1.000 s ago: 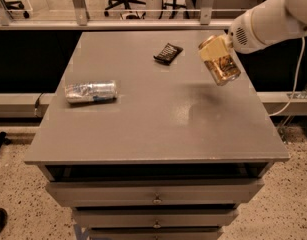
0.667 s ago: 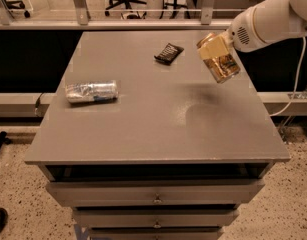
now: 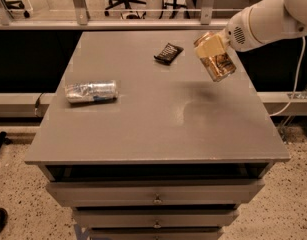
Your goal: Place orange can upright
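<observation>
The orange can (image 3: 218, 63) is shiny orange-copper and hangs tilted in the air above the right side of the grey table (image 3: 143, 129). My gripper (image 3: 211, 48) comes in from the upper right on a white arm and is shut on the can's upper part. The can's shadow falls on the table below it.
A silver-and-blue can (image 3: 91, 91) lies on its side at the table's left. A small dark packet (image 3: 168, 53) lies near the back middle. Drawers sit below the front edge. A railing and office chairs stand behind the table.
The gripper and the orange can have stayed almost in place; the can stays tilted in the grip.
</observation>
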Controlling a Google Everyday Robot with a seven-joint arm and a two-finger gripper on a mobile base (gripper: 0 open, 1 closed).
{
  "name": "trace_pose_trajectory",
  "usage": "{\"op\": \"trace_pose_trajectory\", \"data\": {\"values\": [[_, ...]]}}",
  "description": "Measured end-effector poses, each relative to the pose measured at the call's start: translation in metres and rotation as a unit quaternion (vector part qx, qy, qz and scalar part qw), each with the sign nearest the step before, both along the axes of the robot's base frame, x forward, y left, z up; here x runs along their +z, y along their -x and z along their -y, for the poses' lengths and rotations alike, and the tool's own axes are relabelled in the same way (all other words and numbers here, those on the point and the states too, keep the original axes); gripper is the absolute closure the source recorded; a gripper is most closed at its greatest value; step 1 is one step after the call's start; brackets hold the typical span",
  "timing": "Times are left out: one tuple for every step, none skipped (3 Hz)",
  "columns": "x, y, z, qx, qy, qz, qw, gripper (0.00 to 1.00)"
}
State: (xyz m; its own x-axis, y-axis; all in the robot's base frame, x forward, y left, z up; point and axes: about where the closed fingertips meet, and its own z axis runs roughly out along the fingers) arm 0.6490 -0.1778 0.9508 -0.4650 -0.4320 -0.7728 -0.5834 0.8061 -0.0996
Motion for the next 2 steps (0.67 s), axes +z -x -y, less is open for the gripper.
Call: {"op": "trace_pose_trajectory", "data": {"values": [[-0.006,-0.032,-0.006,-0.007,-0.032,0.021,0.9992,1.00],[-0.011,-0.061,-0.006,-0.004,-0.089,0.057,0.9944,1.00]]}}
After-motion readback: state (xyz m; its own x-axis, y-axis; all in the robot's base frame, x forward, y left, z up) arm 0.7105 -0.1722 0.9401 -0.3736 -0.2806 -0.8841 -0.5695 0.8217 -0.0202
